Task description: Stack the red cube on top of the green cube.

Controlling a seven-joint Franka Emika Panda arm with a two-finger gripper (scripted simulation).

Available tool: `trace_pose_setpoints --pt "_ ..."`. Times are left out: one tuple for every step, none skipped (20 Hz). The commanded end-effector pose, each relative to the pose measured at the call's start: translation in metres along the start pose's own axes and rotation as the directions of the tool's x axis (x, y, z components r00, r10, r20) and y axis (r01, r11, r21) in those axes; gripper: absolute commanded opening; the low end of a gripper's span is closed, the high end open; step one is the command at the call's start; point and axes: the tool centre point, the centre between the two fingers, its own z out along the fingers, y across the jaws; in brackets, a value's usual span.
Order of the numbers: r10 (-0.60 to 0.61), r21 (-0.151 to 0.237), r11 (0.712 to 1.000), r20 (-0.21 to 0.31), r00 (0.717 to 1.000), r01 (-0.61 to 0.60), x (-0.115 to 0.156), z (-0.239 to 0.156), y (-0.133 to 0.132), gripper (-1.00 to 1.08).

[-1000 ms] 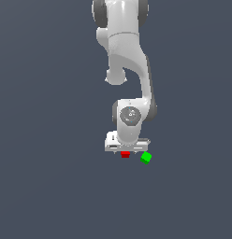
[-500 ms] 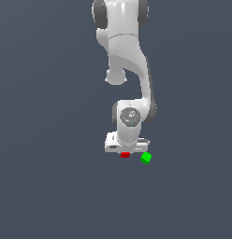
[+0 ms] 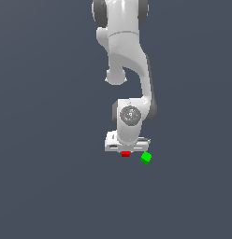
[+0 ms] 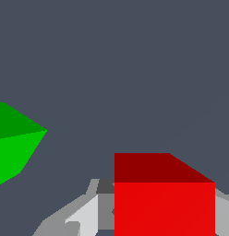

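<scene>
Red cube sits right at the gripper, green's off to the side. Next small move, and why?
Probably lift the red cube. The wrist view shows the red cube between the fingers, while the green cube rests apart, nothing stacked yet. It is already gripped.

Flat, even simulator light, crisp edges, no blur or glare, perhaps lit from above; coarse low-detail renders.

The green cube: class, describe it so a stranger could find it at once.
Follow the white robot arm down to its lowest part. Just beyond that, toward the exterior view's right, sits the green cube. Its only neighbour is the red cube directly under the arm; colour separates them.
</scene>
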Motion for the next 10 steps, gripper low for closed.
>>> trace_pose_setpoints --pt "0.000 0.000 1.000 -0.002 1.000 0.000 0.000 -0.009 0.000 -1.00" --pt "0.000 0.000 1.000 -0.002 1.000 0.000 0.000 -0.014 0.000 -1.00" --pt "0.000 0.000 1.000 -0.002 1.000 0.000 0.000 -0.019 0.000 -1.00" --pt "0.000 0.000 1.000 -0.002 1.000 0.000 0.000 -0.025 0.000 -1.00" --pt "0.000 0.000 1.000 -0.002 1.000 0.000 0.000 -0.032 0.000 -1.00" --pt "0.000 0.000 1.000 -0.002 1.000 0.000 0.000 -0.040 0.000 -1.00" --pt "0.000 0.000 1.000 -0.002 1.000 0.000 0.000 -0.048 0.000 -1.00" --pt "0.000 0.000 1.000 -0.002 1.000 0.000 -0.001 -0.055 0.000 -1.00" --pt "0.000 0.000 1.000 -0.002 1.000 0.000 -0.001 -0.062 0.000 -1.00" --pt "0.000 0.000 1.000 -0.002 1.000 0.000 -0.001 -0.068 0.000 -1.00"
